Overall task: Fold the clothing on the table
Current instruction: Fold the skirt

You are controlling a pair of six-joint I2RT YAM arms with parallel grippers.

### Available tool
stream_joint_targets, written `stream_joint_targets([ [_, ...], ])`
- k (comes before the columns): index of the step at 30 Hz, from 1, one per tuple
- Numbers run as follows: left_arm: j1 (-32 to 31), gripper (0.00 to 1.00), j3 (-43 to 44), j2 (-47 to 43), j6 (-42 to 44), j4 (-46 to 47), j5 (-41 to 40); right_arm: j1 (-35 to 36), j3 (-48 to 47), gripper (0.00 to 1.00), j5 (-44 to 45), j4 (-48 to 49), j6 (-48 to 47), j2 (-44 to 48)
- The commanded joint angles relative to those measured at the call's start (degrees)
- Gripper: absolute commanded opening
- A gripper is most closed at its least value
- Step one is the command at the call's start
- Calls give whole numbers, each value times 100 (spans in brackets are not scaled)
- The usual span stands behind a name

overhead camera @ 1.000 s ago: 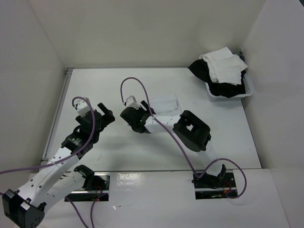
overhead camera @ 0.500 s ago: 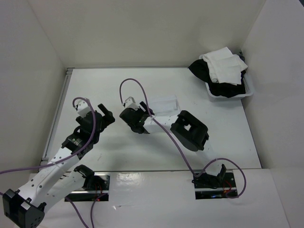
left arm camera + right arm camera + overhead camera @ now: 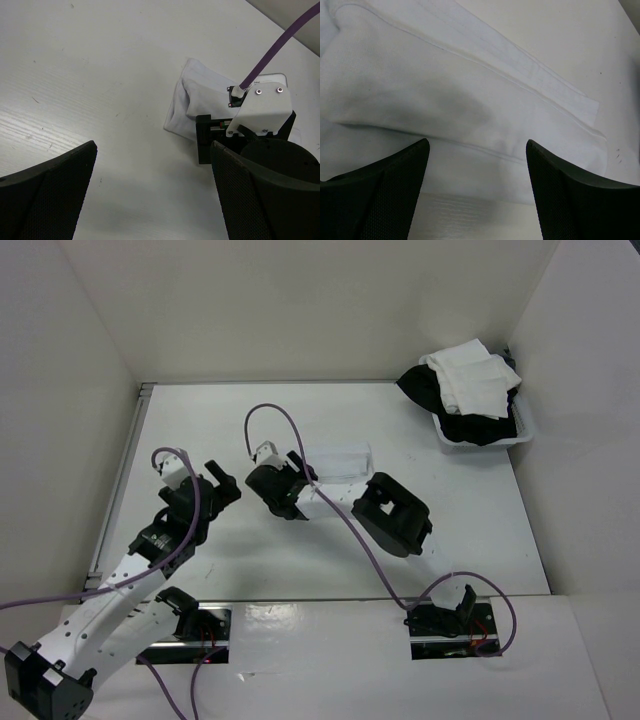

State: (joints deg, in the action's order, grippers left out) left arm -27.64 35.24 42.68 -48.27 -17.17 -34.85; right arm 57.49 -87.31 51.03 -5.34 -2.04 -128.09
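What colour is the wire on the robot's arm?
Purple. The wire shows best in the left wrist view, against the white table.

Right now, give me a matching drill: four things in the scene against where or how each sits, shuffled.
Things:
1. clothing
2. left pincer
3. right pincer
4. bin

Places/states:
A. far right corner, filled with white and black garments
B. open, over bare table, left of the clothing
C. small pale rectangle lying mid-table
D. open, directly over white fabric

Pairs: 1-C, 2-B, 3-D, 4-A
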Motion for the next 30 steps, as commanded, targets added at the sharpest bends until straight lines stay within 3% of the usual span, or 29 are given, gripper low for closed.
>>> stream_joint_targets([
  [1, 30, 100, -53, -75, -68, 135, -118, -54, -217, 83, 74, 280, -7, -163],
  [30, 30, 100, -211, -137, -121, 188, -13, -819, -532, 83, 601, 675, -235, 56],
])
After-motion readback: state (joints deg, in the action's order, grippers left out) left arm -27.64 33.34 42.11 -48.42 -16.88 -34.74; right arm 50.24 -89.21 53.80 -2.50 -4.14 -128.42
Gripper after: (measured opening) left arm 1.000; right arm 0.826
